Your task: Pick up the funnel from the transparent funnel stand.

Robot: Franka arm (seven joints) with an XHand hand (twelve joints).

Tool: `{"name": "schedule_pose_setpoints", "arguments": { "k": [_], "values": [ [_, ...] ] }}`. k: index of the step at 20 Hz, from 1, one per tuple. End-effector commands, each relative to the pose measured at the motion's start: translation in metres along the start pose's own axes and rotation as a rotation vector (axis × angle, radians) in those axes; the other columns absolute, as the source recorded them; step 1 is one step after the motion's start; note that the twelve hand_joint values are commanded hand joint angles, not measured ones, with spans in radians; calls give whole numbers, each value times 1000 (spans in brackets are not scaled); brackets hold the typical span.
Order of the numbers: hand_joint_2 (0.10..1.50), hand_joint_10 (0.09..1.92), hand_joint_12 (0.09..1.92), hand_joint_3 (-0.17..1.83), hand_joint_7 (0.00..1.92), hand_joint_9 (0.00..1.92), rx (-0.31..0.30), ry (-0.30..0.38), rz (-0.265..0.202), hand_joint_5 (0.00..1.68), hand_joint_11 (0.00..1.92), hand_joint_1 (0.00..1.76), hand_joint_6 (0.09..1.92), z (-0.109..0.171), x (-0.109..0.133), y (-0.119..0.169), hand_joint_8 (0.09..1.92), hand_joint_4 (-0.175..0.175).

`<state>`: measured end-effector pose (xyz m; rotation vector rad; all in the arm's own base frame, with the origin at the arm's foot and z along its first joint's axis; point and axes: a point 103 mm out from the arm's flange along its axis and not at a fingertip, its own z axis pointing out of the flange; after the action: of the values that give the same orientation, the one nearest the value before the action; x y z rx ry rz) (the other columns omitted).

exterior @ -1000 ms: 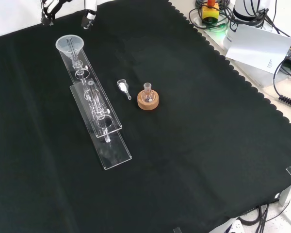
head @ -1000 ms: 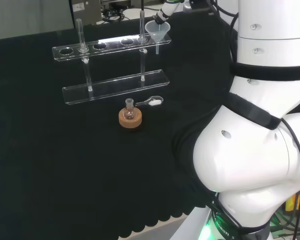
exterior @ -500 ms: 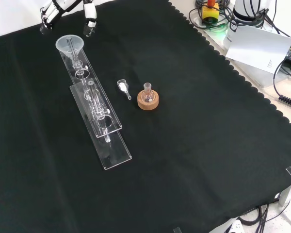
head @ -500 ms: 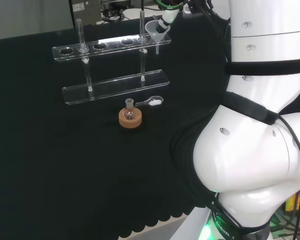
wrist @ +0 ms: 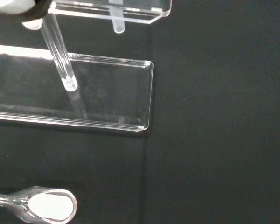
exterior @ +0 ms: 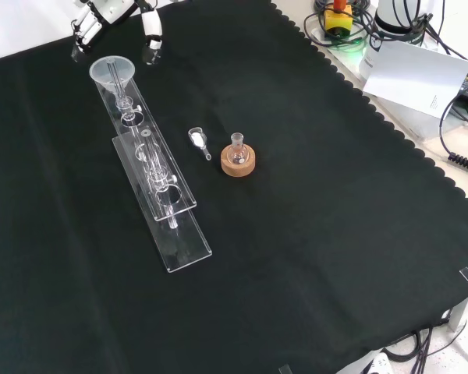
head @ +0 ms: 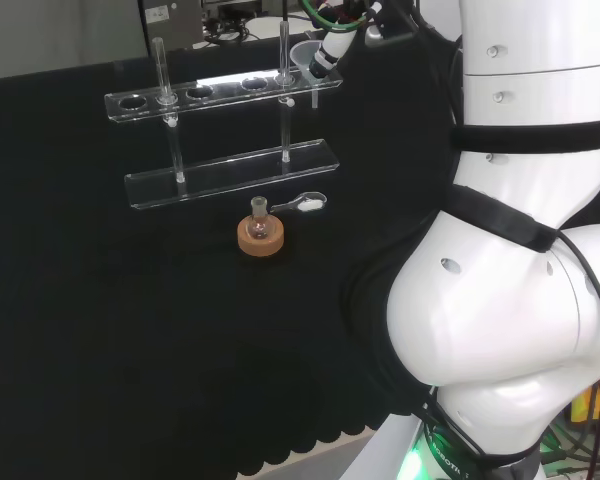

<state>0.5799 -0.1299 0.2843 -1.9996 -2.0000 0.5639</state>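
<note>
One funnel (exterior: pixel 112 72) sitting in end hole of transparent funnel stand (exterior: pixel 154 178), at stand's far end in front view, stem hanging through top shelf. Hand (exterior: pixel 113 17) hovering just beyond funnel, fingers (exterior: pixel 150 31) spread apart, flanking funnel rim, not touching. Small flask on cork ring (exterior: pixel 238 162) and clear scoop (exterior: pixel 198 140) lying near stand on black cloth (exterior: pixel 312 234).

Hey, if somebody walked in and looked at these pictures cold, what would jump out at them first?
Probably the long clear funnel stand running down the black cloth in the front view, with the funnel in its top end. Just above it hangs the hand, fingers spread. To the stand's right sits a small flask on a cork ring.
</note>
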Motion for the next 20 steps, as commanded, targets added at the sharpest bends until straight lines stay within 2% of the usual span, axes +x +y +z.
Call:
{"name": "schedule_pose_setpoints", "arguments": {
  "k": [1, 7, 10, 20],
  "values": [
    [579, 787, 1446, 460, 0, 192, -11, -29, -26, 21, 100, 598, 87, 1, 9, 4, 458, -44],
    [594, 790, 1436, 419, 0, 106, -1, -48, -35, 0, 101, 606, 87, 2, 13, 11, 238, -35],
    [597, 794, 1433, 410, 0, 86, -6, -60, -33, 0, 100, 612, 87, 2, 15, 12, 206, -33],
    [608, 809, 1420, 391, 0, 172, -1, -78, -38, 5, 150, 638, 87, 7, 19, 18, 410, -34]
  ]
}}
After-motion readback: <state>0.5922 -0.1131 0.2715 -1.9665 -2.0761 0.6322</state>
